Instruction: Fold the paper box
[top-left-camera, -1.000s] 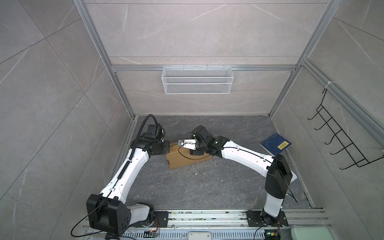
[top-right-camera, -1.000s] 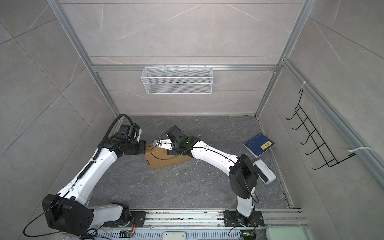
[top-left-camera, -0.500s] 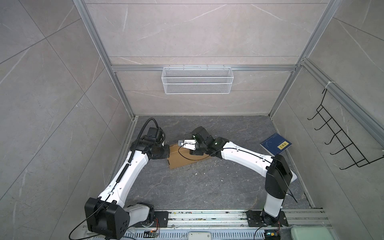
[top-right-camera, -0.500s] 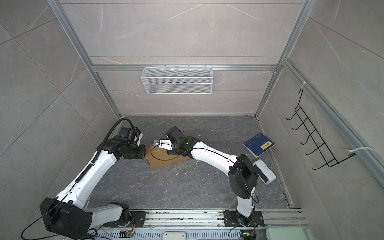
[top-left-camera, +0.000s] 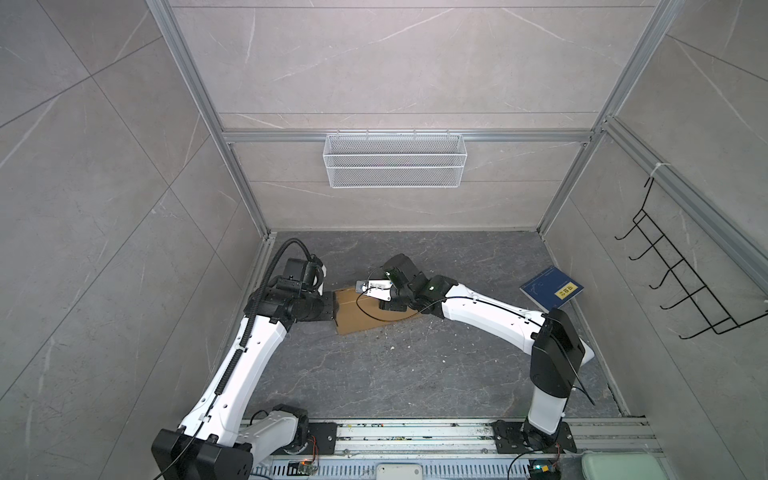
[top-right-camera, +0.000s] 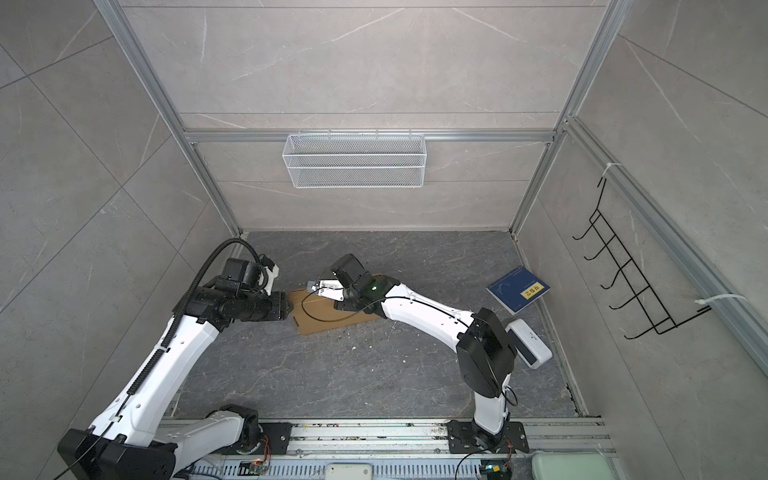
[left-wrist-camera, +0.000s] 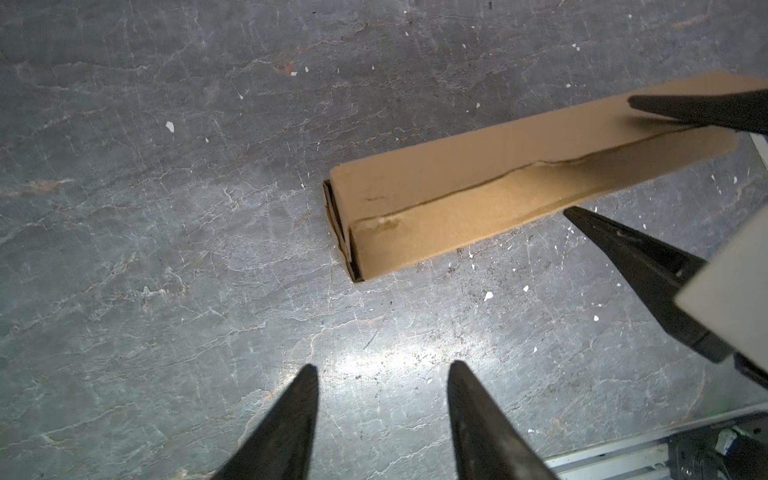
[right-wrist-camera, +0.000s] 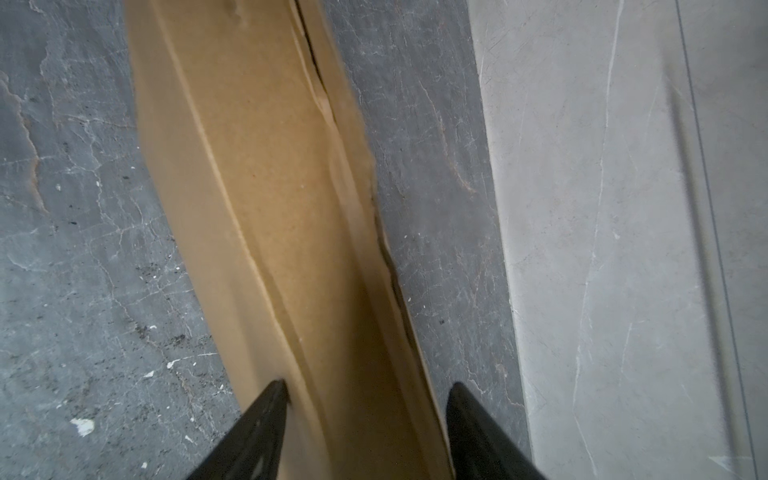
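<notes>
The paper box (top-left-camera: 359, 318) (top-right-camera: 320, 316) is plain brown cardboard, folded shut into a shallow flat box on the dark floor, left of centre in both top views. In the left wrist view its long front wall and lid (left-wrist-camera: 490, 183) show a wavy seam. My left gripper (left-wrist-camera: 382, 365) (top-left-camera: 330, 305) is open over bare floor just off the box's left end, holding nothing. My right gripper (right-wrist-camera: 368, 388) (top-left-camera: 388, 307) is closed across the box's long edge: one of its fingers (left-wrist-camera: 698, 110) lies on the lid, and the other sits against the foot of the front wall.
A dark blue book with a yellow label (top-left-camera: 550, 289) lies by the right wall. A white wire basket (top-left-camera: 395, 160) hangs on the back wall and a black hook rack (top-left-camera: 681, 282) on the right wall. White crumbs dot the floor. The left wall stands close behind my left arm.
My left gripper has gone from shut to open beside the box's left end. My right gripper's jaws have drawn in slightly on the box. The box has hardly moved.
</notes>
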